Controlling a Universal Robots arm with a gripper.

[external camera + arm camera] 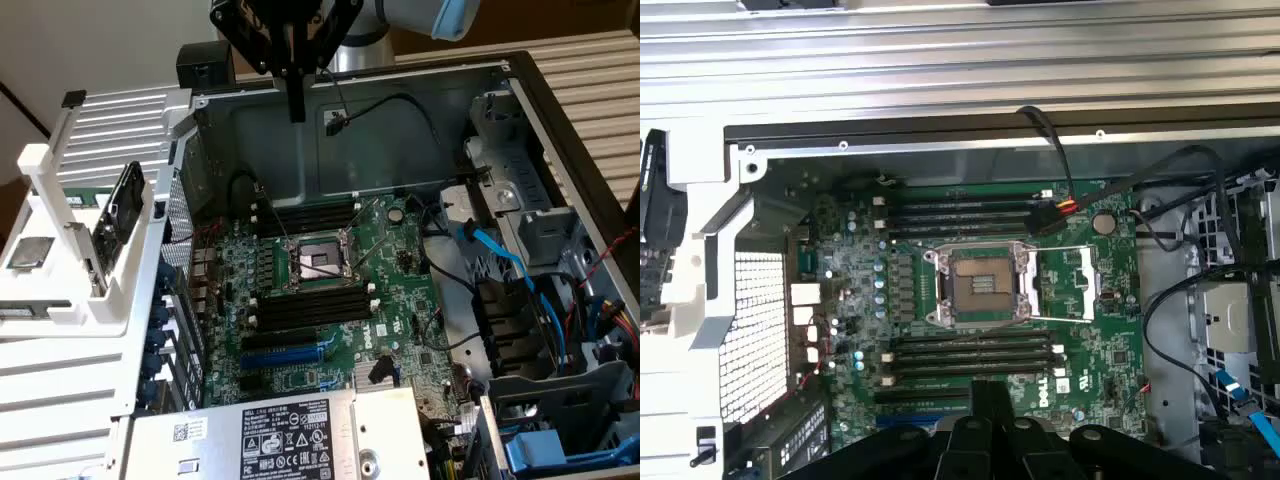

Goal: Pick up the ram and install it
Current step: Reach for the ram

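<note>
At the left of the exterior view stands a white parts rack (60, 250) holding a square silver processor chip (27, 253) on its lower shelf and a dark drive (118, 208) leaning upright against its frame. A thin green strip, apparently the ram (85, 197), lies on the rack just behind that drive, partly hidden. Toward the centre, the open computer case (400, 110) exposes the green motherboard (330, 290), with the open processor socket (318, 262) flanked above and below by banks of long black memory slots (312, 308), all empty. The claw (295, 105) hangs at upper centre above the case's rear wall, its fingers drawn together into one narrow black blade, gripping nothing. At the right, blue cables (500, 255) cross the drive bays (560, 240).
</note>
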